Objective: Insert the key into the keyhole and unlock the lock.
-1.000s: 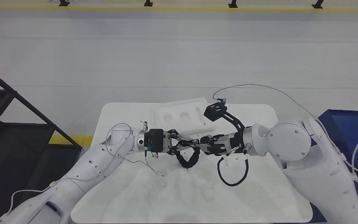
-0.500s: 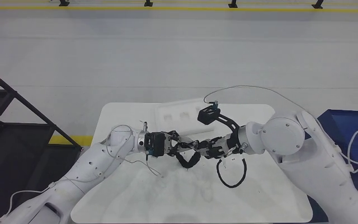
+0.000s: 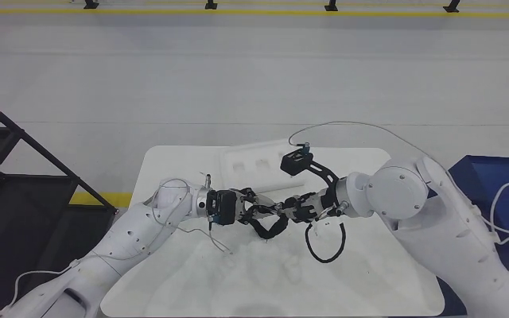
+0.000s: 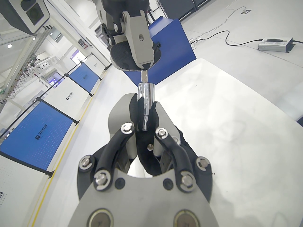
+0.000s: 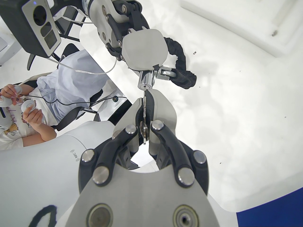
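Observation:
Over the middle of the white table (image 3: 374,270) the two grippers meet tip to tip. My left gripper (image 4: 144,102) (image 3: 248,208) is shut on the chrome lock cylinder (image 4: 146,95) (image 5: 146,81). The lock's black sleeved cable (image 5: 181,64) (image 3: 269,228) hangs in a loop below it. Facing it, my right gripper (image 5: 148,95) (image 3: 280,210) is shut on the key (image 5: 144,102). The key blade (image 4: 144,75) lines up with the cylinder, its tip at the keyhole in the cylinder's end face. How deep it sits is hidden.
A white foam tray (image 3: 258,163) (image 5: 236,8) with recesses lies at the table's back edge. A black cable loop (image 3: 324,246) hangs from the right forearm over the table. A blue box (image 3: 485,171) stands beyond the table's right side.
The right arm has swung in toward the left, its wrist camera moving left. The left gripper has edged right with the lock. Both stay shut, and the key remains at the cylinder.

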You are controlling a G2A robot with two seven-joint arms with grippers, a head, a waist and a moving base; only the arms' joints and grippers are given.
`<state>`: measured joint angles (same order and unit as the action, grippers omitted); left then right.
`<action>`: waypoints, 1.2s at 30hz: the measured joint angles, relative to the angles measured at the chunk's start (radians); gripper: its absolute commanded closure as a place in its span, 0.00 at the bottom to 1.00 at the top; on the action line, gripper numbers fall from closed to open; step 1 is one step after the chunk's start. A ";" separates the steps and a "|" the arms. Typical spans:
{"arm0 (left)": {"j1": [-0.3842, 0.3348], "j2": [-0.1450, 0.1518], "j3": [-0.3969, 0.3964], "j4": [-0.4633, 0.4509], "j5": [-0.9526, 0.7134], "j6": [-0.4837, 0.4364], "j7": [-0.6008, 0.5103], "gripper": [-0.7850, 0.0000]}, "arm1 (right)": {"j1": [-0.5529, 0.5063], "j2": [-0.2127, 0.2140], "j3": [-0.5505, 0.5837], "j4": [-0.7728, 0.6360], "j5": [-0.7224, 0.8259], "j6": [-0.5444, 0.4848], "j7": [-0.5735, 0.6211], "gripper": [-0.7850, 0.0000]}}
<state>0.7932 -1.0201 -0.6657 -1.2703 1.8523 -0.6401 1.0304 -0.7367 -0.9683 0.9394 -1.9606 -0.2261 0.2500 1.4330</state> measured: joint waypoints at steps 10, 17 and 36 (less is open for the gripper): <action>0.004 -0.003 -0.007 0.003 -0.006 -0.009 -0.004 1.00 | -0.005 0.000 -0.009 0.004 0.014 0.001 -0.011 1.00; 0.005 -0.005 -0.009 0.003 0.001 -0.014 -0.002 1.00 | -0.004 0.002 -0.012 0.003 -0.001 0.004 -0.015 1.00; 0.009 -0.012 -0.015 0.010 -0.013 -0.035 -0.007 1.00 | -0.007 0.001 -0.028 -0.001 -0.004 0.018 -0.047 1.00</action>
<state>0.8025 -1.0320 -0.6809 -1.2608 1.8396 -0.6752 1.0238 -0.7433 -0.9669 0.9114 -1.9620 -0.2299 0.2681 1.3855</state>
